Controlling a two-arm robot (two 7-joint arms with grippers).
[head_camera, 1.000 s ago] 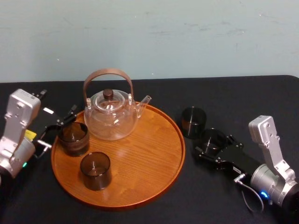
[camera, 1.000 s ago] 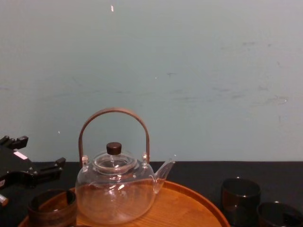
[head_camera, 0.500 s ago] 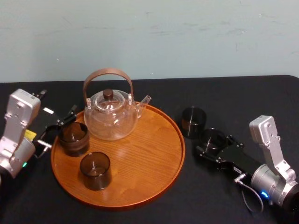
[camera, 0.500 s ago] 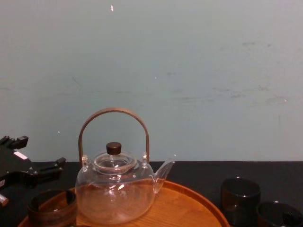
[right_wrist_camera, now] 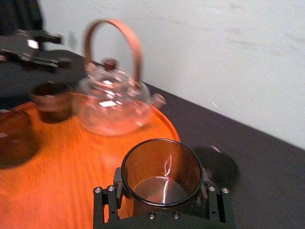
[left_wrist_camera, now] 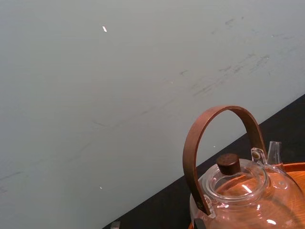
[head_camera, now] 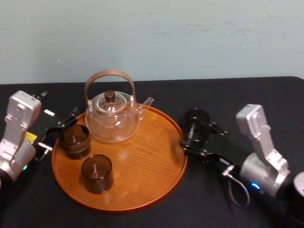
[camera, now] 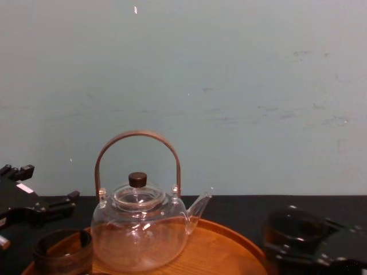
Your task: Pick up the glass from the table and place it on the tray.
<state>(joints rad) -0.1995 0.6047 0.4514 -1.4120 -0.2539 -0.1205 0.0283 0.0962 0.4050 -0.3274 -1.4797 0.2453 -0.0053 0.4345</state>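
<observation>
In the right wrist view a dark smoky glass [right_wrist_camera: 162,172] sits between the fingers of my right gripper [right_wrist_camera: 162,194], which is shut on it. In the head view that right gripper [head_camera: 195,137] is at the right rim of the round wooden tray [head_camera: 142,190], over the black table [head_camera: 247,95]. My left gripper [head_camera: 58,131] stands open at the tray's left edge, beside another glass [head_camera: 74,140] on the tray.
A clear glass teapot [head_camera: 113,119] with a brown hoop handle stands at the tray's back. A second dark glass [head_camera: 97,173] is on the tray's front left. One more glass [right_wrist_camera: 220,166] stands on the table just behind the held one.
My right gripper has moved left with its glass, from the open table to the tray's right rim. The left arm and the things on the tray have not moved.
</observation>
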